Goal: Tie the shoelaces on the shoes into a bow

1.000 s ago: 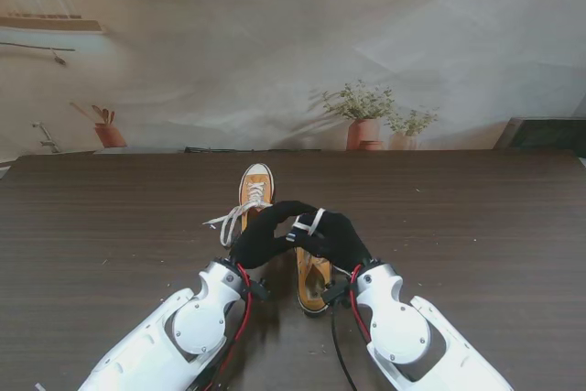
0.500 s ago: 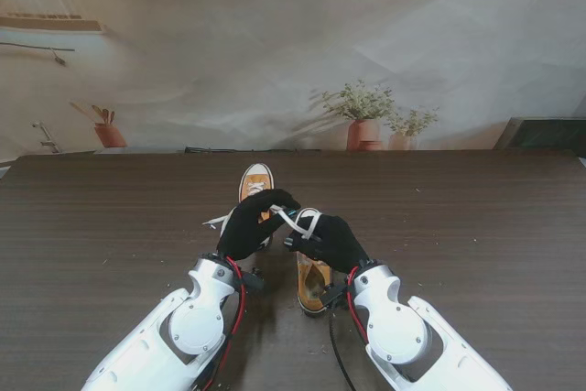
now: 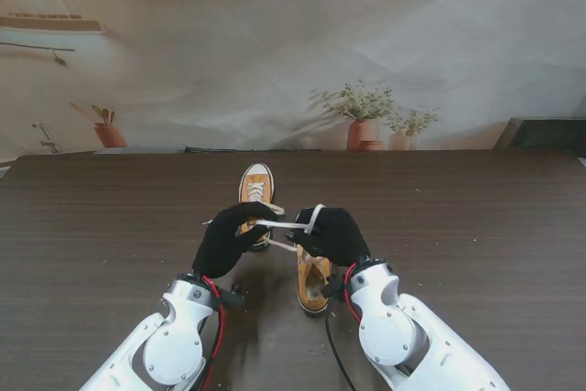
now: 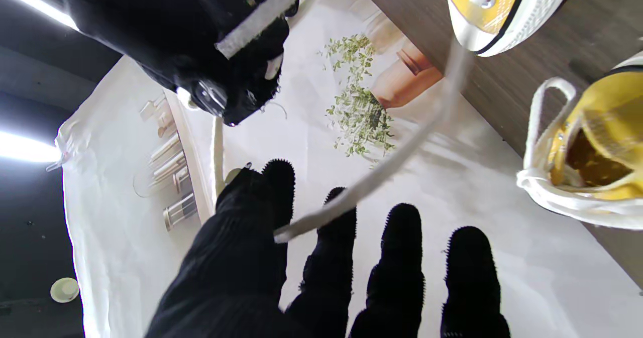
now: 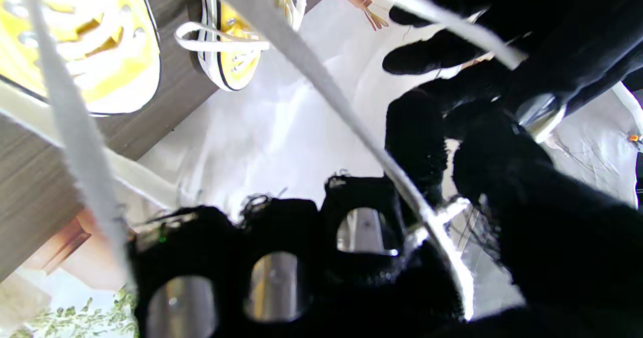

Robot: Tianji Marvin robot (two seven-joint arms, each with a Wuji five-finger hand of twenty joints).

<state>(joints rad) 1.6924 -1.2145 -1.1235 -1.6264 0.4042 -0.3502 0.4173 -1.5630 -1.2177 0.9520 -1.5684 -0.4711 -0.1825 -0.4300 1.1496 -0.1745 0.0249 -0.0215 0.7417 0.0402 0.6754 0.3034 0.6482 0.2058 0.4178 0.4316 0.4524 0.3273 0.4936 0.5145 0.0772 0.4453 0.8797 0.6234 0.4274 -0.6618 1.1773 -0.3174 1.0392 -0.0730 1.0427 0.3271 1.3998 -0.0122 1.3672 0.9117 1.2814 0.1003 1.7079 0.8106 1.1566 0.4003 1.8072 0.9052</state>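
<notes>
You are mid-knot: your left hand [image 3: 229, 237] and right hand [image 3: 331, 233] each pinch a strand of the white shoelace [image 3: 286, 224], stretched taut between them at frame centre. Next, draw the strands evenly apart without losing grip. The near shoe [image 3: 312, 279] lies lengthwise up the frame on the counter [image 3: 476, 226], toe away; the far shoe [image 3: 255, 185] likewise.

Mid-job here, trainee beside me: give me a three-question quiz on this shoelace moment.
1. True or false: the white shoelace is stretched between the left hand and the right hand.
2. How many yellow sneakers are on the table?
3. Which hand is over the nearer sneaker? A) left B) right

Key: 1 true; 2 two, counting the farther sneaker; 3 B.
</notes>
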